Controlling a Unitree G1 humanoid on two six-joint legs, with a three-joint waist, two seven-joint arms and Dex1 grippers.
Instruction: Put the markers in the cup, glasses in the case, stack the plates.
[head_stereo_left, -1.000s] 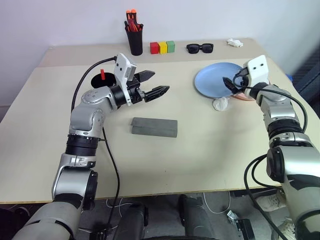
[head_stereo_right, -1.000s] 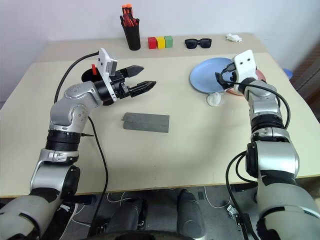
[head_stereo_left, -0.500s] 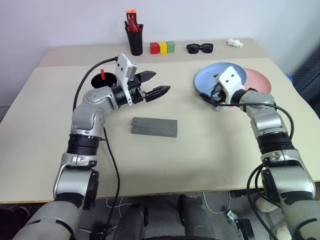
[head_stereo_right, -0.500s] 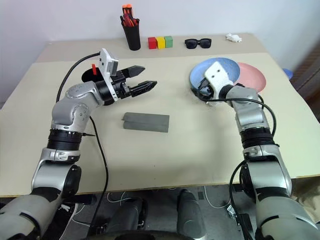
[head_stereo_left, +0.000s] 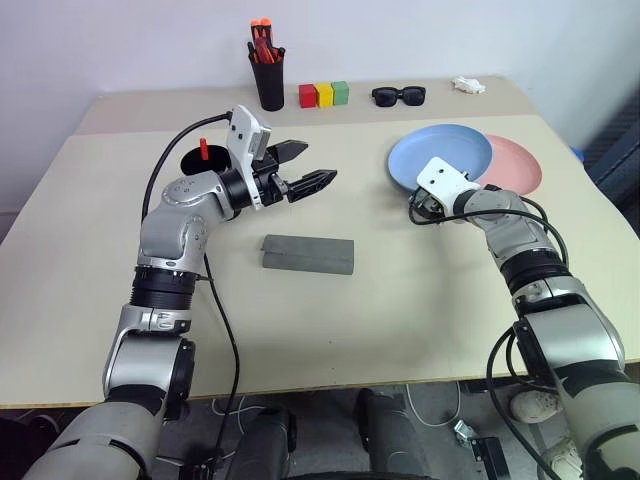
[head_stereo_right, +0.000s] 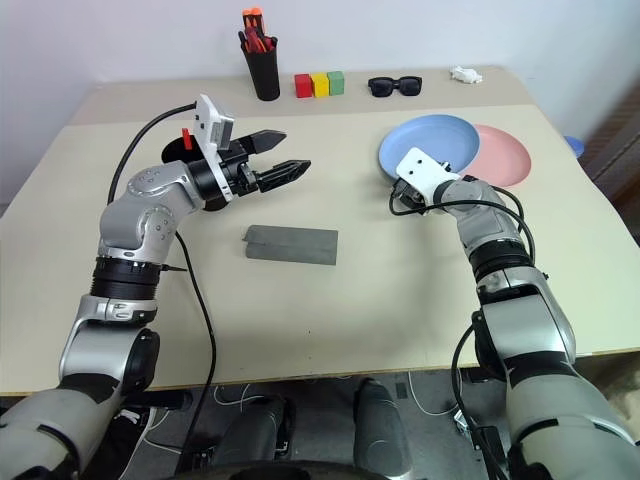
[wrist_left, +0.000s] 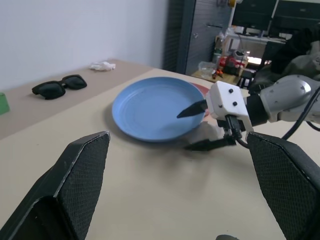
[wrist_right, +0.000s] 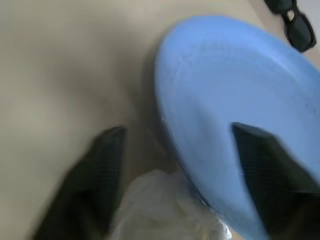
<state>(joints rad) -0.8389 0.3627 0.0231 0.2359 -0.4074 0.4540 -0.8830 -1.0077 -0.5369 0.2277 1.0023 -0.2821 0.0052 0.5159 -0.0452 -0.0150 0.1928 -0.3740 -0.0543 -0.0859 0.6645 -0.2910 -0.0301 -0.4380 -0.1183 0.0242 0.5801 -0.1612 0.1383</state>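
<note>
Right claw drops to the blue plate's near rim

The right claw (wrist_left: 196, 126) has swung down from above the plates, fingers parted astride the blue plate (head_stereo_left: 447, 152) edge, which overlaps the pink plate (head_stereo_left: 515, 165); the left claw (head_stereo_left: 304, 168) stays wide open, empty, above the counter (head_stereo_left: 400, 300).

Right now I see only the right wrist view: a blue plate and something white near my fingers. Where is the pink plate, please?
Observer: The pink plate lies to the right of the blue plate, whose rim overlaps it.
Operator: Is the case open?
Observer: No, the grey case lies closed, to the left of both plates.
Operator: And the other arm?
Observer: The left gripper hovers open beyond the case, holding nothing.
</note>
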